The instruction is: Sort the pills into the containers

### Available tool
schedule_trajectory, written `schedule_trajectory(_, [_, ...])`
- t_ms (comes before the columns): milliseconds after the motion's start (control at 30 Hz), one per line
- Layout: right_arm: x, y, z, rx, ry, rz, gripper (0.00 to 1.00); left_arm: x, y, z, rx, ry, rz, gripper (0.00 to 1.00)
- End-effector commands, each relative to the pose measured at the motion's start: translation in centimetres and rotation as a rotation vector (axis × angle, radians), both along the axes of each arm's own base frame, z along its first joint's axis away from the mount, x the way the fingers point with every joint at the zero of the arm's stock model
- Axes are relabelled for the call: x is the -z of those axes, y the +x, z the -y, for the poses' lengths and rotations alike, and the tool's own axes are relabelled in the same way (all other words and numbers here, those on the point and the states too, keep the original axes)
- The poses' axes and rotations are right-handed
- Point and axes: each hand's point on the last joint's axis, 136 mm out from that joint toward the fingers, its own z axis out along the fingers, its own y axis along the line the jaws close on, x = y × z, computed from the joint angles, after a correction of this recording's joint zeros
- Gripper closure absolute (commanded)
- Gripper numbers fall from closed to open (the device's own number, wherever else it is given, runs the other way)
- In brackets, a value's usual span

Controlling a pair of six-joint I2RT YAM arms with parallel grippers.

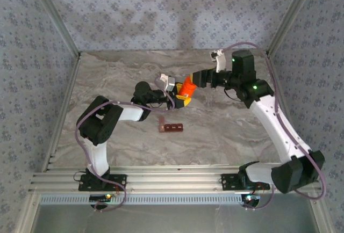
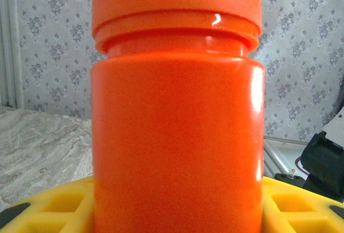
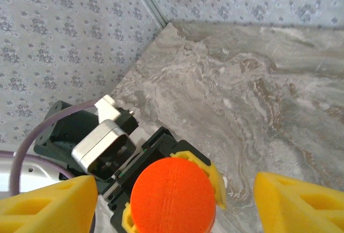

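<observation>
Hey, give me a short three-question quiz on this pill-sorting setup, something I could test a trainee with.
1. True or false: the orange bottle is missing its cap.
2. The right gripper above the cap is: A, clamped on it; B, open either side of it; C, holding a pill.
3. Fill in: the red-brown pill organizer lies on the ____.
Key: 1 false; 2 B; 3 table.

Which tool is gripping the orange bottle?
The left tool, clamped on the orange bottle near its base; the right tool stands open, not touching it.
</observation>
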Motion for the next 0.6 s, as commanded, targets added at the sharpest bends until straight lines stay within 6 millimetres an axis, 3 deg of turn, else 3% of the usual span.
schedule_trajectory(0, [0.0,-0.7,0.9,-0.01,-0.058,0.103,0.21,-1.9,-0.7,0.2,0.032,-0.045,0.063,1.0])
schedule_trajectory(167, [0.1,-1.2,0.3,-0.097,-0.056,0.154,0.19,-2.2,-1.2,0.2,0.05,-0.046,0.071,1.0])
schedule_trajectory(567, [1.9,-0.7,-2.0,-0.233,-0.033,0.071,0.2,-2.3,-1.6,0.6,0.076,-0.044,0.072,1.0])
